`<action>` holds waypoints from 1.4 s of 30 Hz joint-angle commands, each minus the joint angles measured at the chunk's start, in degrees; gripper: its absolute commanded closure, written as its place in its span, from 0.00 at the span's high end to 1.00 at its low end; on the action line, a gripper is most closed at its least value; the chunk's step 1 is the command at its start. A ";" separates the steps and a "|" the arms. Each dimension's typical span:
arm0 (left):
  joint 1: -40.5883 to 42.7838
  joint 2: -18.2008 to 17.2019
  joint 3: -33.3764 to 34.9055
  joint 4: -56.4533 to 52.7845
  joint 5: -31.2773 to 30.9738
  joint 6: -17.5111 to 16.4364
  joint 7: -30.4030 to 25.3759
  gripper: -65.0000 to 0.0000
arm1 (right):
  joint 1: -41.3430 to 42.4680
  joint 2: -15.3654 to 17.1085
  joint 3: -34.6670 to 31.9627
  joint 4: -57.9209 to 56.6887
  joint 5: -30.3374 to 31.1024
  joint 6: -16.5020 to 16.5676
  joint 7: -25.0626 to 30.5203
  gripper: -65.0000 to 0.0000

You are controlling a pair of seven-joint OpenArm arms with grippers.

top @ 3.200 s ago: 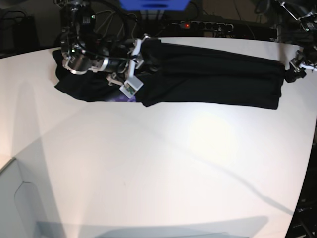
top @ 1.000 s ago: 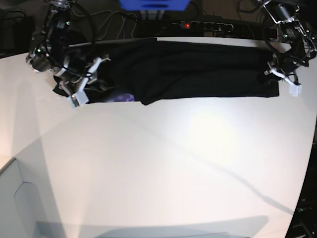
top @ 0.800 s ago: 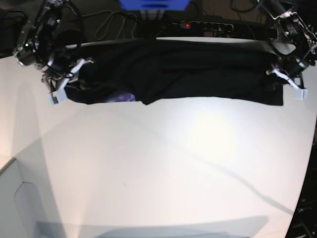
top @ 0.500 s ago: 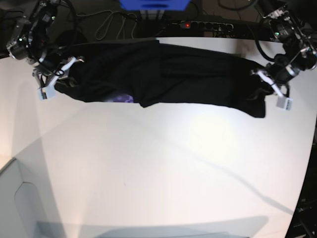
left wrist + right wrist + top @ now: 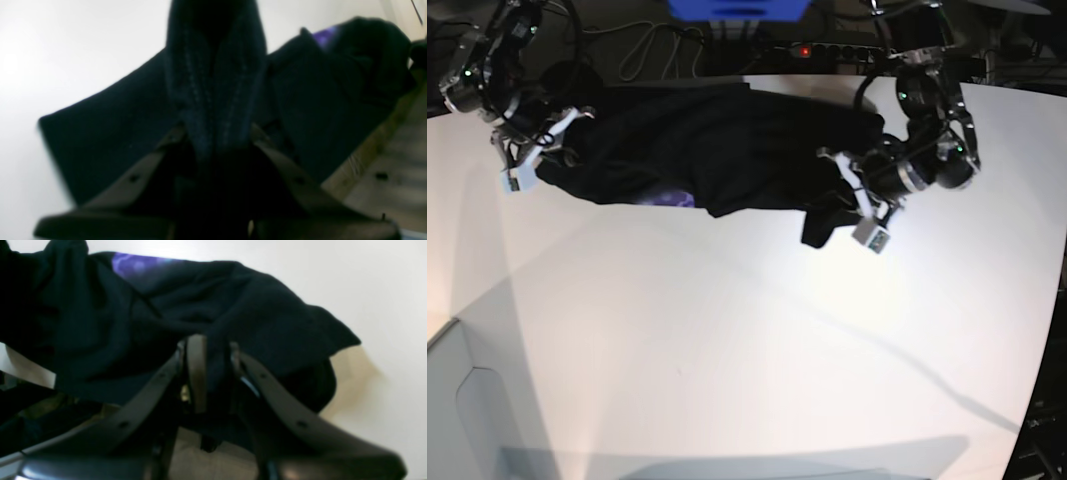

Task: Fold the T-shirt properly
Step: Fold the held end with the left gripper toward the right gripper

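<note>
The black T-shirt point(image 5: 707, 150) lies bunched along the far side of the white table point(image 5: 727, 350), with a purplish patch point(image 5: 672, 197) at its near edge. My left gripper point(image 5: 852, 197) is shut on the shirt's right end and holds it lifted over the body, a flap hanging below. In the left wrist view the left gripper point(image 5: 213, 140) pinches a stitched fold of the T-shirt point(image 5: 300, 100). My right gripper point(image 5: 539, 150) is part shut and empty above the shirt's left end. The right wrist view shows the right gripper point(image 5: 210, 370) empty above the dark T-shirt point(image 5: 166, 306).
A power strip point(image 5: 827, 50) with a red light, cables and a blue object point(image 5: 737, 8) sit beyond the table's far edge. A grey box point(image 5: 467, 400) stands off the table's lower left corner. The table's right edge curves down past the left arm.
My left gripper has carried the shirt's right end far to the left, doubling the shirt over itself. The right gripper moved outward over the shirt, then stayed put.
</note>
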 commanded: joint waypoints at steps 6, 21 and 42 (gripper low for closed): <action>-1.72 2.49 5.86 0.91 4.72 0.06 -0.86 0.01 | 0.09 0.48 0.29 0.77 0.97 0.74 0.90 0.17; -4.62 5.40 15.88 -4.18 7.80 0.06 -0.95 0.01 | 0.62 0.39 0.20 -0.90 0.97 0.74 0.90 0.17; -6.73 4.78 21.51 -13.15 7.36 0.06 -4.64 0.44 | 1.59 0.39 -0.06 -2.30 0.97 0.74 0.90 0.17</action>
